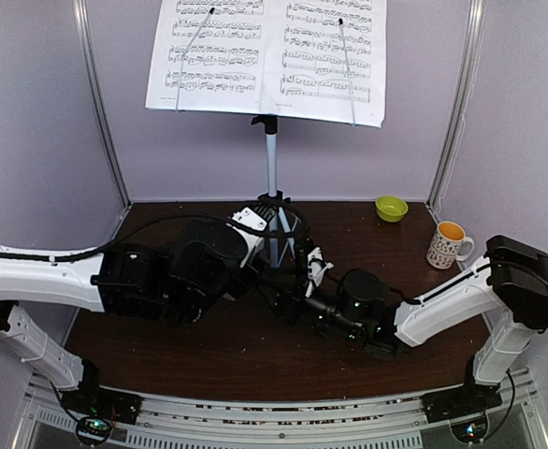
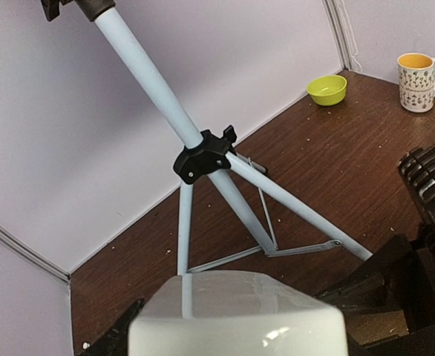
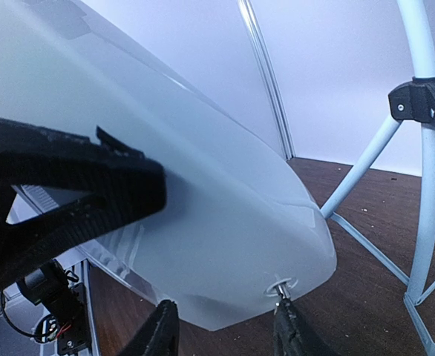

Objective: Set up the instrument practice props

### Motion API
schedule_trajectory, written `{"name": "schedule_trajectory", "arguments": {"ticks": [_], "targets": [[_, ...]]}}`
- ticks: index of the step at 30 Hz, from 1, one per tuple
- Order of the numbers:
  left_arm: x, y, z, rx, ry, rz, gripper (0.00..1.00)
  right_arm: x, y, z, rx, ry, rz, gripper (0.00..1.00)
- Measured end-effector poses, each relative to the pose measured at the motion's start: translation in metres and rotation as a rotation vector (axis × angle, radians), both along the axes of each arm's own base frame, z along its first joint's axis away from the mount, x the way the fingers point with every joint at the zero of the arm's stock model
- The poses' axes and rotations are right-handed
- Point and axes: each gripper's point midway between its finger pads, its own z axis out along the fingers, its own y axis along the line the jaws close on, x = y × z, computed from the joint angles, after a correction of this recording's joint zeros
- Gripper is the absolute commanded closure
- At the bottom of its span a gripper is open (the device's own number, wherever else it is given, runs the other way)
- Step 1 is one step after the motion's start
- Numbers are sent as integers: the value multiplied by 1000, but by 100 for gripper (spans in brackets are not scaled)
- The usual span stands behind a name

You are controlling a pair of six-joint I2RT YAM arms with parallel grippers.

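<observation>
The silver tripod music stand (image 1: 271,159) stands at the back centre, and two sheet-music pages (image 1: 266,54) rest on its desk. My left gripper (image 1: 241,245) is shut on the white pyramid metronome (image 1: 249,224), just in front of the tripod legs. In the left wrist view the metronome (image 2: 236,311) fills the space between the jaws of the left gripper (image 2: 236,330), with the tripod (image 2: 203,154) beyond. My right gripper (image 1: 297,281) is open. In the right wrist view its fingertips (image 3: 288,330) stand apart under the metronome's white body (image 3: 203,208), the right tip at a small metal key (image 3: 280,285).
A yellow-green bowl (image 1: 391,208) sits at the back right, and it also shows in the left wrist view (image 2: 326,89). A white mug with an orange inside (image 1: 448,244) stands at the right. Tripod legs (image 3: 422,215) spread close beside both grippers. Pale lilac walls close off the back.
</observation>
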Motion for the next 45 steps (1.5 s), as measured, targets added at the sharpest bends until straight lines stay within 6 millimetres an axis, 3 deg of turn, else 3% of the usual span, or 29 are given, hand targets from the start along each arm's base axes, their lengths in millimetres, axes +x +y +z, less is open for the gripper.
{"name": "schedule_trajectory", "arguments": {"ticks": [5, 15, 22, 27, 31, 45], "targets": [[-3, 0, 4, -28, 13, -24, 78, 6, 3, 1, 6, 7, -31, 61], [-11, 8, 21, -114, 19, -71, 80, 14, 2, -17, -45, 26, -80, 70], [-15, 4, 15, -109, 33, -107, 80, 17, -1, -19, -66, 13, -106, 75], [-16, 3, 14, -103, 33, -116, 81, 18, -2, -20, -77, 1, -116, 85], [-16, 2, 15, -104, 30, -121, 81, 16, 0, -18, -76, -7, -110, 99], [-16, -2, 11, -149, 6, -135, 84, 13, -7, -20, -23, 77, -65, 100]]}}
